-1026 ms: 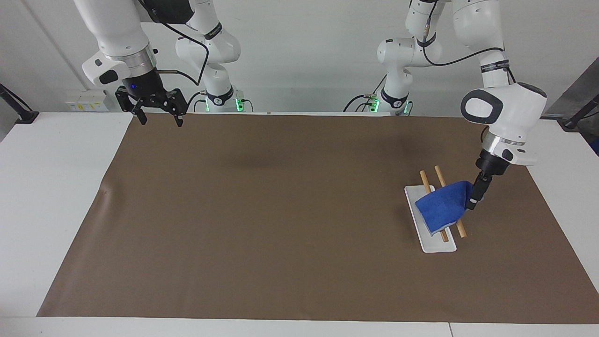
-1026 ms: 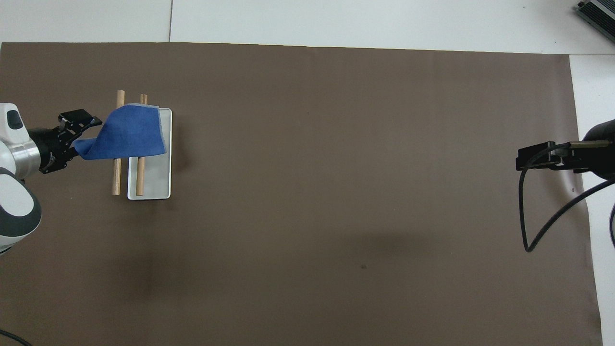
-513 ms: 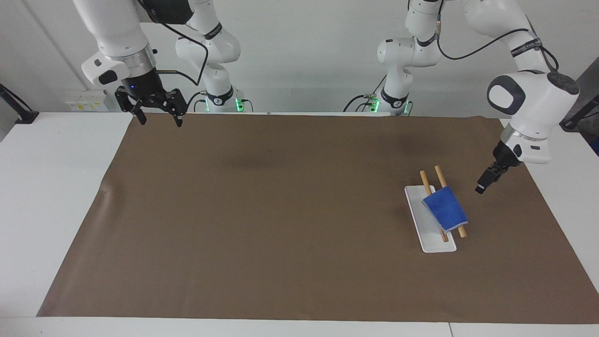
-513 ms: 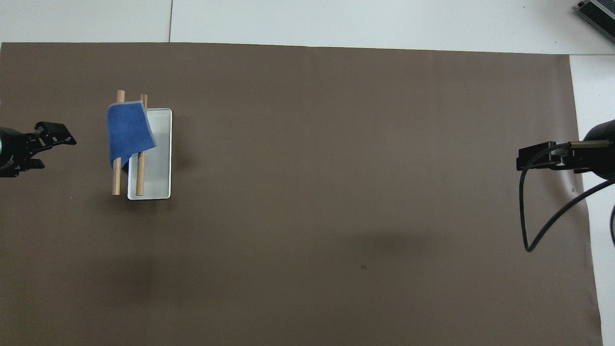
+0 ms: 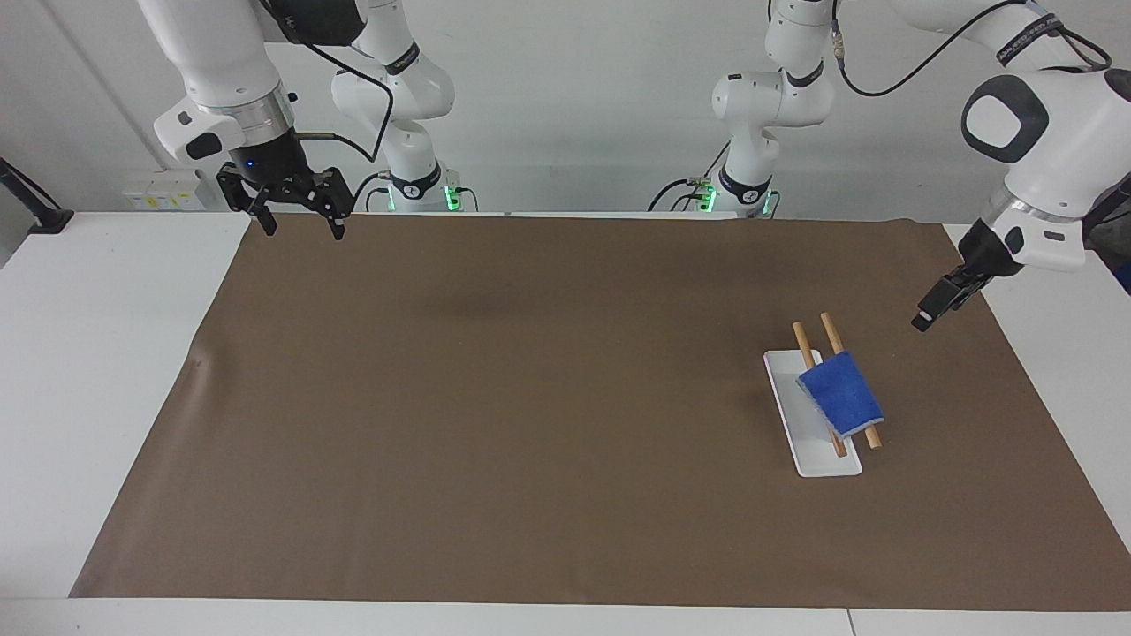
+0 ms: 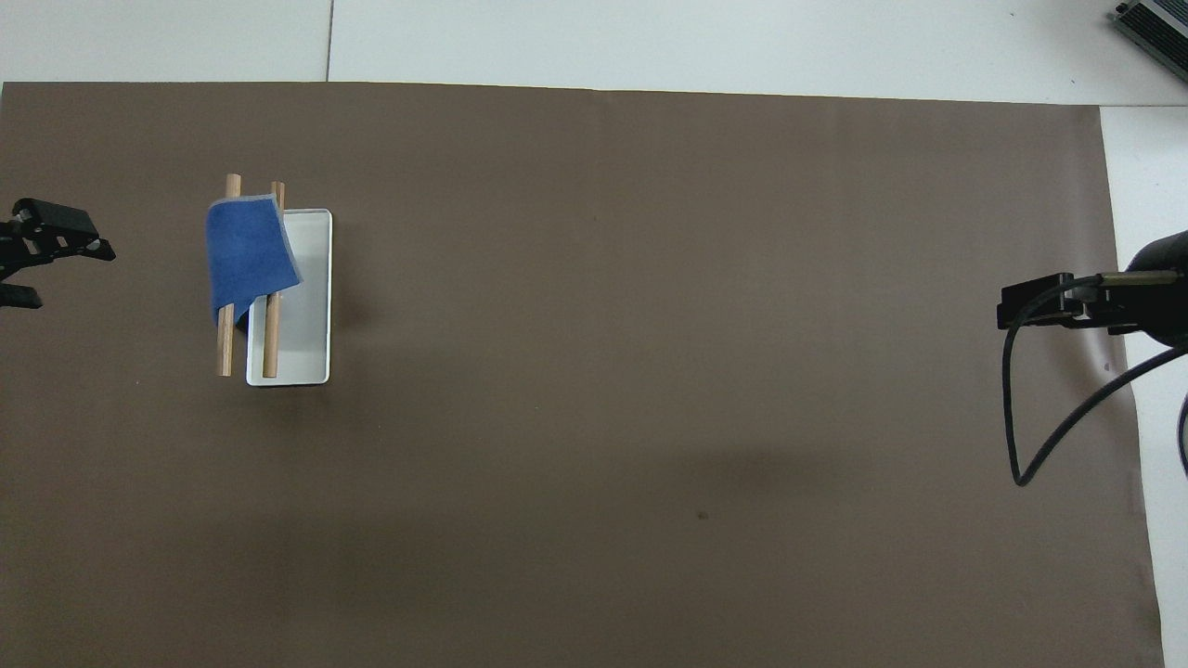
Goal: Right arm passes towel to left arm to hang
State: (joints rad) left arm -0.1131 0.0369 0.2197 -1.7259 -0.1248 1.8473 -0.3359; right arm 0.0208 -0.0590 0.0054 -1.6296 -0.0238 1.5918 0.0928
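The blue towel [image 5: 841, 393] hangs draped over the two wooden rods [image 5: 806, 340] of a small rack with a white base [image 5: 817, 455], toward the left arm's end of the table. It also shows in the overhead view [image 6: 243, 260]. My left gripper [image 5: 925, 318] is open and empty, raised over the mat's edge beside the rack, apart from the towel; the overhead view shows it too [image 6: 60, 274]. My right gripper [image 5: 300, 221] is open and empty, and waits above the mat's edge at the right arm's end.
A brown mat [image 5: 530, 397] covers most of the white table. The right arm's black cable [image 6: 1012, 417] loops over the mat's edge. A grey device [image 6: 1151, 23] lies at the table's farthest corner at the right arm's end.
My left gripper let go of the towel and drew up and away toward the left arm's end of the table. The towel settled over the rods. The right arm has not moved.
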